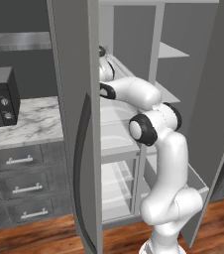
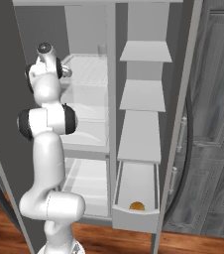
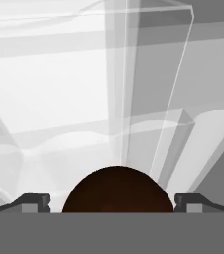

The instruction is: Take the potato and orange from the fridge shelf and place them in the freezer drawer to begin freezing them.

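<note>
A dark brown rounded lump, the orange (image 3: 118, 191), sits low in the hand view on a pale fridge shelf (image 3: 59, 99). My gripper (image 3: 112, 201) is open, with one fingertip on each side of the orange and a narrow gap to each. In the right base view the arm reaches up and into the upper fridge shelf (image 2: 86, 69). The potato (image 2: 137, 206) lies inside the freezer drawer (image 2: 134, 218), which is pulled out at the bottom right of the fridge.
Both fridge doors stand open: one (image 1: 77, 124) close on the arm's left, the other (image 2: 183, 99) on the right. Narrow shelves (image 2: 143, 94) run above the drawer. A microwave (image 1: 0, 96) sits on a marble counter (image 1: 34, 121) over dark cabinet drawers (image 1: 20, 188).
</note>
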